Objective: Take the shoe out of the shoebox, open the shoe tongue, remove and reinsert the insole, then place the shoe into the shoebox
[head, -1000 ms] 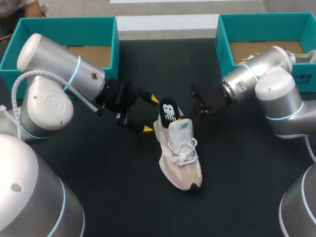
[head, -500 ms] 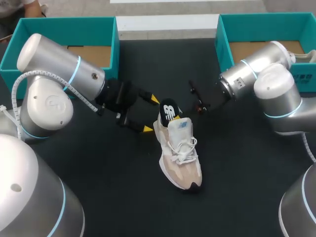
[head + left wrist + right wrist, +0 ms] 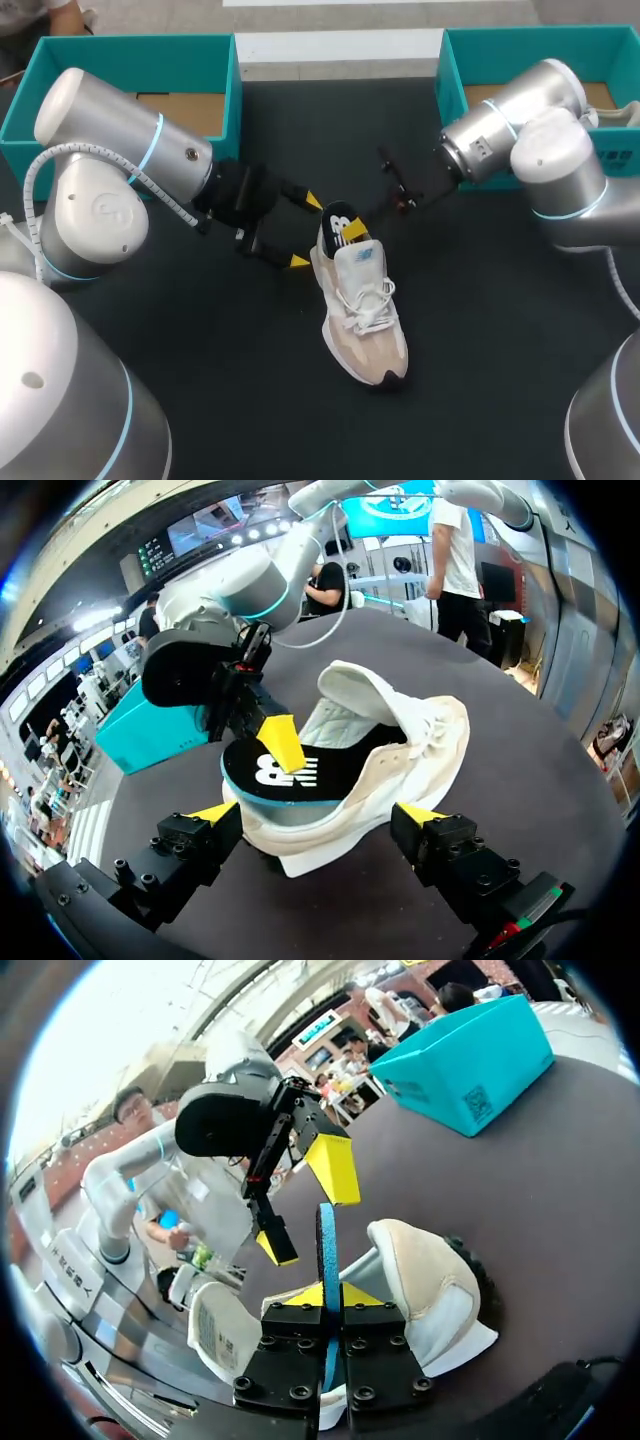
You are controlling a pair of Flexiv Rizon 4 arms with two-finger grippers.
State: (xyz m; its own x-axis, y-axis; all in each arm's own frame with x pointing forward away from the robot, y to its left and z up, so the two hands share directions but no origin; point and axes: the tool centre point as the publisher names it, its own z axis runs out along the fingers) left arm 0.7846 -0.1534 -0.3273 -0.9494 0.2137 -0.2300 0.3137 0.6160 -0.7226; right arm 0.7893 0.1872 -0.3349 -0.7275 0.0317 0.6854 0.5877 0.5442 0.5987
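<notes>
Beige shoe [image 3: 365, 310] lying mid-table on the black table [image 3: 200, 380], toe toward the robot, tongue lifted. Black insole [image 3: 338, 225] standing half out of the heel opening, pinched edge-on between the closed fingers of the right gripper [image 3: 327, 1295]. Left gripper [image 3: 305, 231] just beside the heel, fingers spread wide, holding nothing. Teal shoebox [image 3: 130, 42] at far left, another [image 3: 520, 35] at far right.

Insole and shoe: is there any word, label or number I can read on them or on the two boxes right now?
Insole: one large white brand logo on the black top, no other words.
Tongue label: pale blue patch, print too small to read.
Left box: a square code and small print on its wall, too blurred to read.
Right box: dark print on the front wall, too small to read.
</notes>
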